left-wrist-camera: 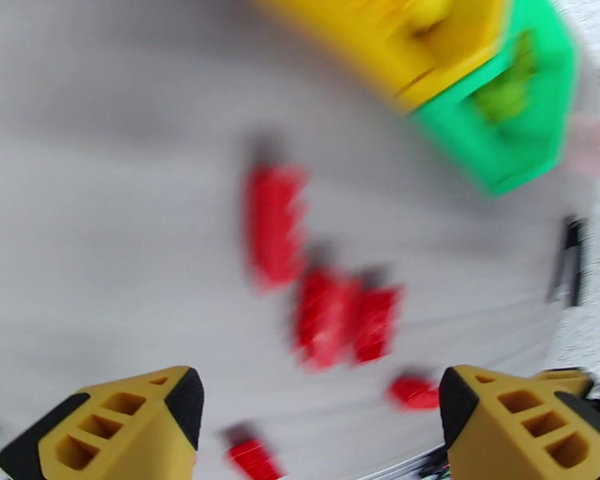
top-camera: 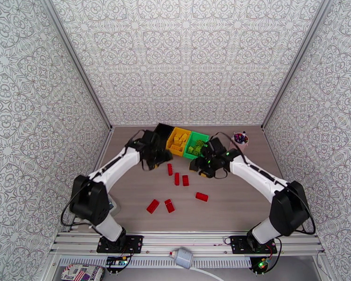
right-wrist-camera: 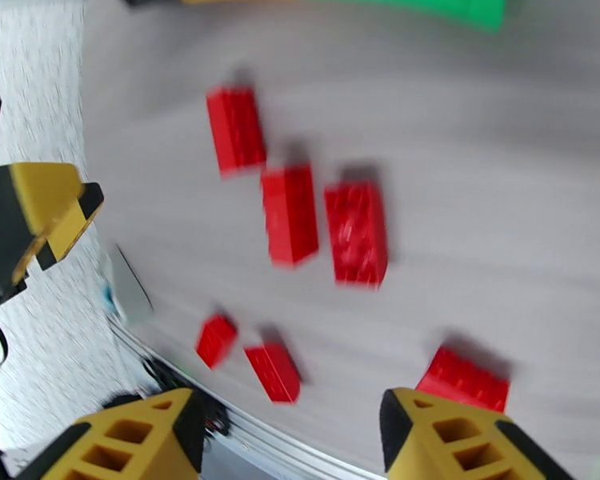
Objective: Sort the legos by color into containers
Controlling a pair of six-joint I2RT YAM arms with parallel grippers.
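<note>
White-shelled arms both bend inward toward the middle of the overhead frame. The left gripper (top-camera: 156, 158) hangs just below the black bin (top-camera: 165, 129), its mustard fingers (left-wrist-camera: 132, 430) spread wide and holding nothing. The right gripper (top-camera: 202, 168) sits under the green bin (top-camera: 202, 136), jaws moderately parted and empty. Both wrist views are smeared, so studs barely read. Six glossy red legos (top-camera: 177, 178) lie loose mid-frame on the woodgrain table (top-camera: 231, 202). The yellow bin (top-camera: 170, 142) holds yellow bricks (top-camera: 178, 145) and the green one green bricks (top-camera: 195, 147). The black bin's contents cannot be made out.
</note>
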